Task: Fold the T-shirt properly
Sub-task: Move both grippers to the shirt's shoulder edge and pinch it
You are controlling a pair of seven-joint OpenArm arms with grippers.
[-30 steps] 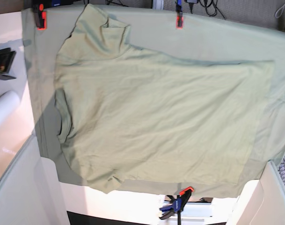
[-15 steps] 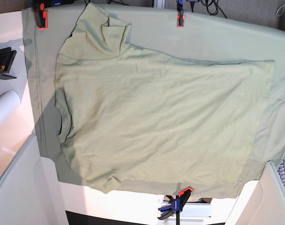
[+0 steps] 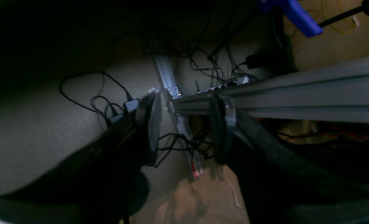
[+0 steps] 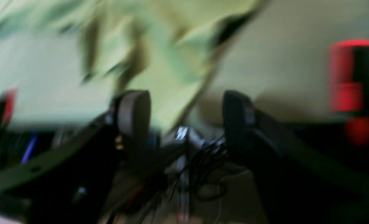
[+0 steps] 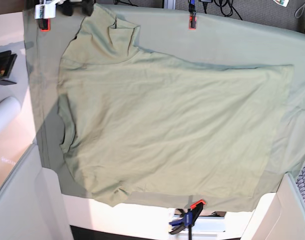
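The pale green T-shirt [image 5: 167,130] lies spread flat on a larger green cloth [image 5: 232,40], with one sleeve bunched at the top left. My right gripper [image 5: 76,7] shows at the base view's top edge beside that sleeve. In the blurred right wrist view my right gripper [image 4: 186,109] is open, with a fold of the T-shirt [image 4: 172,46] just beyond its fingertips and nothing between them. My left gripper [image 3: 186,124] is open and empty, beyond the table's far edge, facing cables and an aluminium rail [image 3: 296,93].
Orange clamps [image 5: 192,21] pin the cloth at the far edge, and a blue and orange clamp [image 5: 190,215] holds the near edge. A white roll [image 5: 4,115] and a black device [image 5: 2,67] sit off the table's left side.
My right gripper has come into the base view at the top left, next to the orange clamp and the bunched sleeve. The T-shirt has not moved.
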